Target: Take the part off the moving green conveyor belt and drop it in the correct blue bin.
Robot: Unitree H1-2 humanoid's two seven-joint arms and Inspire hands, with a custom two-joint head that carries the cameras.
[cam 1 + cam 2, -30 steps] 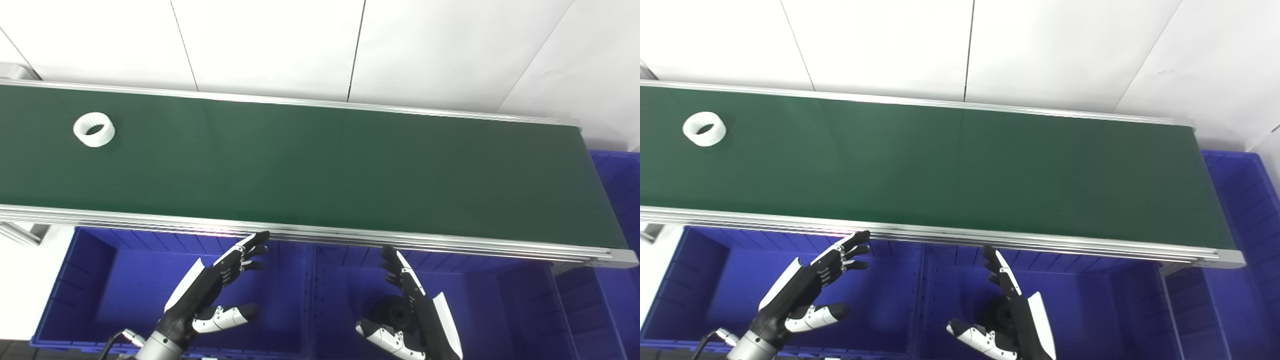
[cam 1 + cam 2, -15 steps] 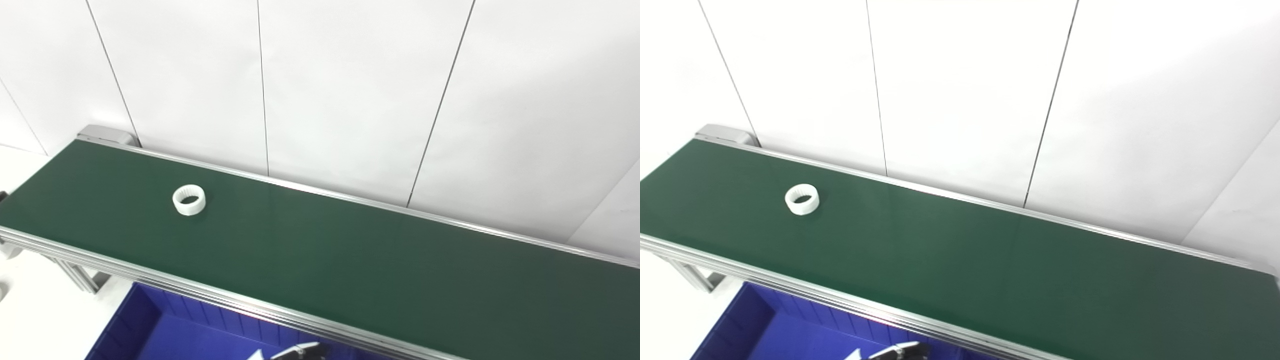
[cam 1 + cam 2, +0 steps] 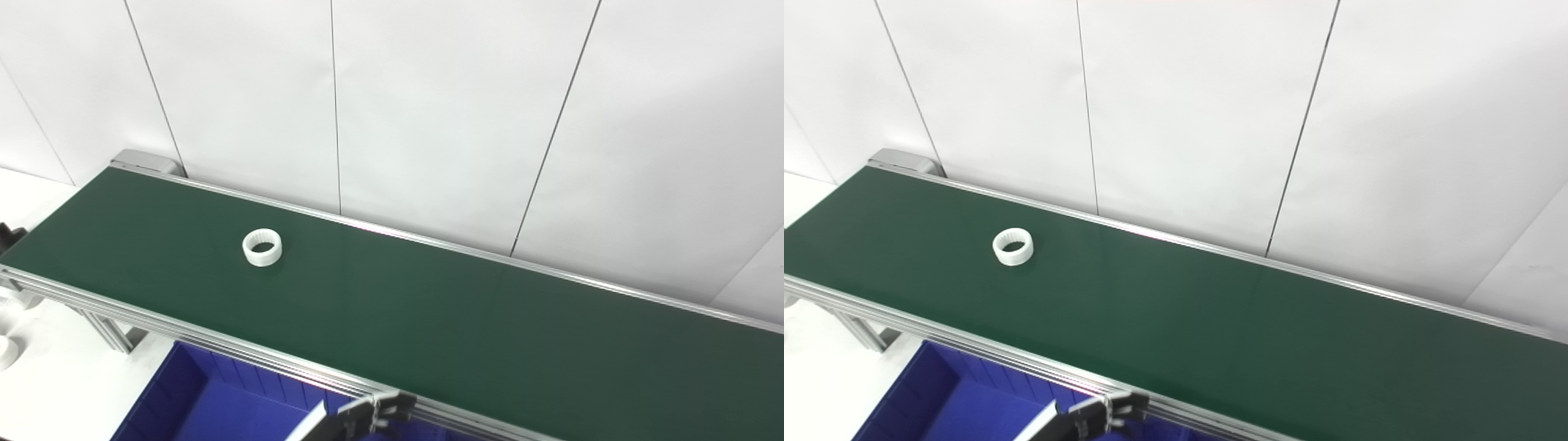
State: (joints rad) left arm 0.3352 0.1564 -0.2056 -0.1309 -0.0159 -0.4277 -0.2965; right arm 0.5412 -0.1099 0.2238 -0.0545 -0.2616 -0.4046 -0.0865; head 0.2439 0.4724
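Peeking up from the bottom edge, your left robot hand point(image 3: 361, 418) shows black-and-white fingers and part of its white-shelled back above the blue bin point(image 3: 202, 404), right at the near aluminium rail point(image 3: 184, 334) of the conveyor; you cannot tell whether it is spread or closed. Your right robot hand is out of view. Beyond the rail, the green conveyor belt point(image 3: 459, 324) runs diagonally across. The part point(image 3: 262, 247), a white ribbed ring, lies flat on the belt toward its left end, well apart from your fingertips. Behind the far rail stands a white panelled wall point(image 3: 429, 110).
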